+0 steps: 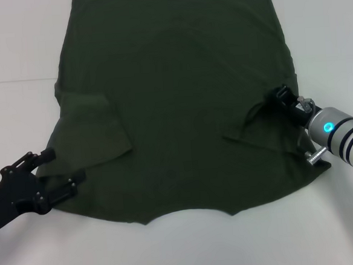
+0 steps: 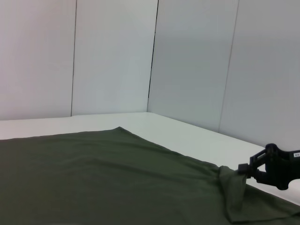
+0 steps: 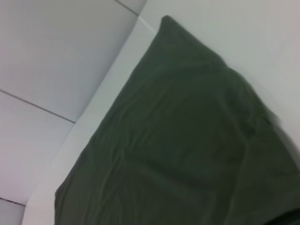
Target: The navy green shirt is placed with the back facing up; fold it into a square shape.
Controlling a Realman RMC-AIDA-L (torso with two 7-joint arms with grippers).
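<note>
Shirt (image 1: 175,108): dark olive tee, spread flat on white table (image 1: 13,53), running from near edge to far, collar end nearest the robot, hem end far. Fabric mostly smooth, light creasing mid-body.

Both sleeves are folded inward onto the body. L sleeve (image 1: 94,129) lies as a flat flap on the left side. R sleeve (image 1: 267,126) also lies over the body, w/ a small bunched ridge rising toward the gripper.

L gripper (image 1: 63,172): at near-left corner of shirt, black fingers spread apart, one finger over table just beside the cloth edge, the other at the shirt's edge. Nothing pinched as far as visible.

R gripper (image 1: 278,95): at right side of shirt, tip on the sleeve fold, fingers pressed together on a pinch of sleeve fabric, cloth pulled up into a peak there. Blue light lit on its wrist.

L wrist view: shirt (image 2: 103,178) seen low across the table, R gripper (image 2: 243,168) at the far side w/ raised fold of cloth. R wrist view: only shirt (image 3: 187,140), table and wall panels, own fingers not seen.
</note>
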